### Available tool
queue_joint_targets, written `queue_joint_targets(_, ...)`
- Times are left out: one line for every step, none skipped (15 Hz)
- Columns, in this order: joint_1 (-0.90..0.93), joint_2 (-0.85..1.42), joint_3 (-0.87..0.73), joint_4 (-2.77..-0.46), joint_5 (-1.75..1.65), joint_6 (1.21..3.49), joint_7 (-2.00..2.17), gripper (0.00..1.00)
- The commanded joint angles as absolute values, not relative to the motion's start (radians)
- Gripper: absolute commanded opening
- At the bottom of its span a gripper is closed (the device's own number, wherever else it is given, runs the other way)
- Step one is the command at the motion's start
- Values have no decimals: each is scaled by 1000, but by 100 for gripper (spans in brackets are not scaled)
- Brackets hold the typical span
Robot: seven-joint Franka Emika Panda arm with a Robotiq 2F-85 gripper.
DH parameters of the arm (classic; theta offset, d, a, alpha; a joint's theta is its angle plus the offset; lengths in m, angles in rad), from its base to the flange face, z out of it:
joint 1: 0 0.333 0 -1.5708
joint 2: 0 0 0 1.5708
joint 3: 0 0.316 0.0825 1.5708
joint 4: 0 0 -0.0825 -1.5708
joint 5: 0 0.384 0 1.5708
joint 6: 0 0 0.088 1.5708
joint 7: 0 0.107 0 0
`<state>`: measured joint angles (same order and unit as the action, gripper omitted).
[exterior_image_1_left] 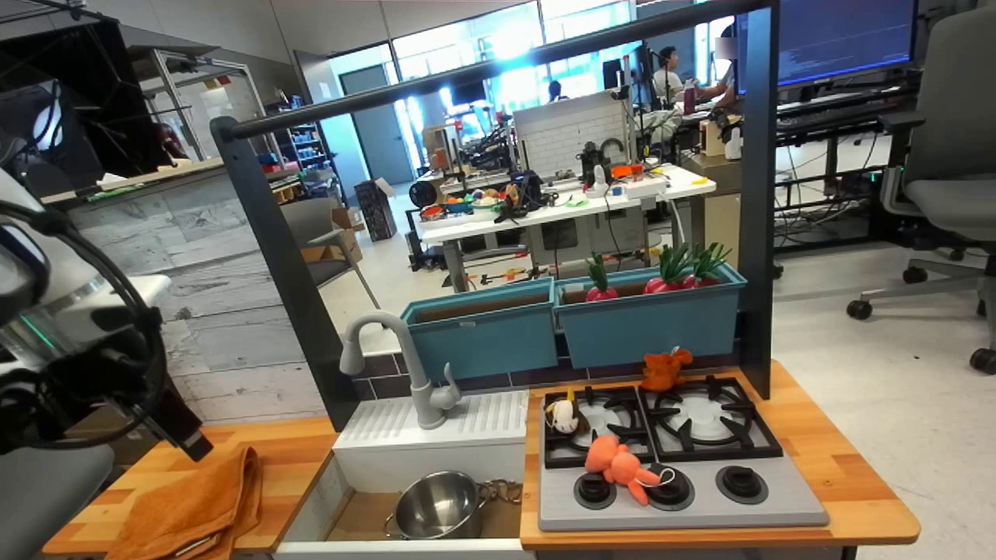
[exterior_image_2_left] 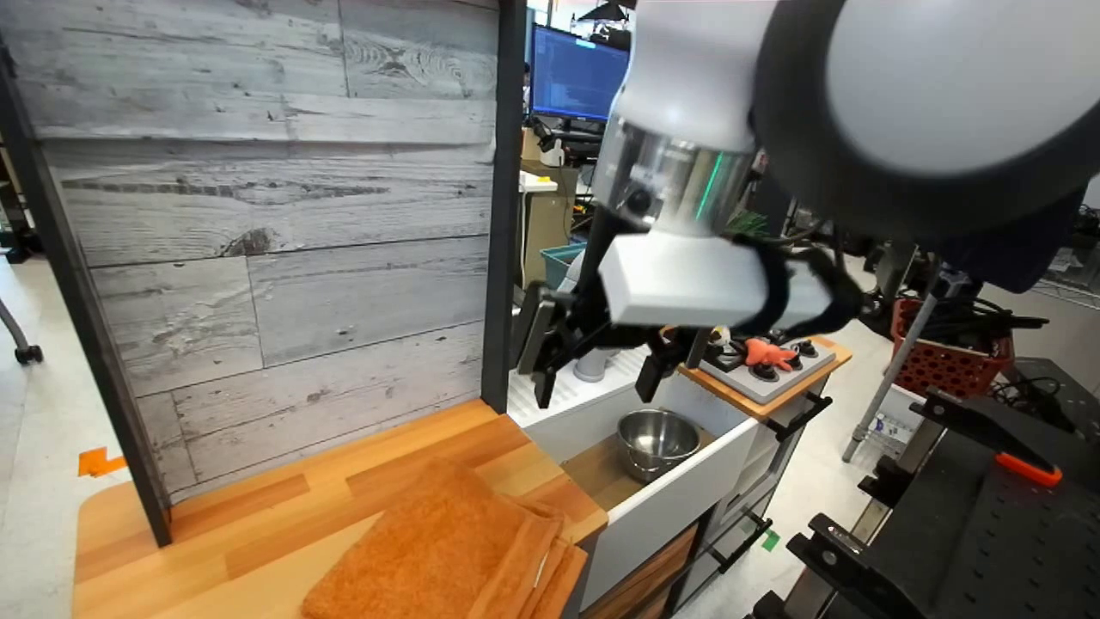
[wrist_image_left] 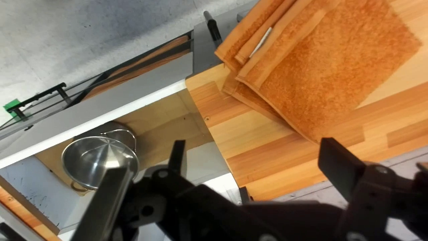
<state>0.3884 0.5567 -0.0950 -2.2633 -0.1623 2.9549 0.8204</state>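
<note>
Wood-plank panelling [exterior_image_2_left: 284, 198] in pale grey rises behind a butcher-block counter [exterior_image_2_left: 258, 520], and farther off in the bright workroom a monitor [exterior_image_1_left: 840, 39] shows lines of text too small to read. Above that counter, near the sink [exterior_image_1_left: 397, 459], hangs the gripper [exterior_image_2_left: 595, 391], its two fingers spread well apart with nothing held between them. An orange towel [wrist_image_left: 327, 63] lies folded on the counter, lower than the gripper and apart from it; a narrow white tag [wrist_image_left: 260, 43] shows at its layered edge, any print there too small to make out. A shiny metal pot [exterior_image_1_left: 436, 505] sits in the sink, and a grey faucet [exterior_image_1_left: 424, 381] stands behind it. In an exterior view, a coral plush toy [exterior_image_1_left: 622, 467] lies partly over the knobs [exterior_image_1_left: 741, 482] of the stovetop [exterior_image_1_left: 560, 511], near a brown-and-white plush [exterior_image_1_left: 566, 418], while a teal planter [exterior_image_1_left: 654, 330] behind them holds red radishes [exterior_image_1_left: 664, 285].
</note>
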Motion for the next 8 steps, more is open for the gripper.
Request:
queue_joint_targets(544, 813, -217, -2025, -105, 2916, 918, 100)
queue_joint_targets(550, 867, -203, -1964, -73, 2880, 930, 100)
queue_joint_targets(547, 902, -185, -1917, -48, 2843, 931, 100)
queue_joint_targets(525, 896, -148, -1902, -29, 2804, 910, 100)
queue_joint_targets(545, 856, -182, -1994, -49, 2880, 899, 100)
queue_joint_targets(544, 886, -168, -1954, -40, 2857, 902, 100)
queue_joint_targets(543, 902, -162, -1929, -36, 2843, 904, 100)
queue_joint_targets(542, 906, -161, -1918, -36, 2838, 905, 100)
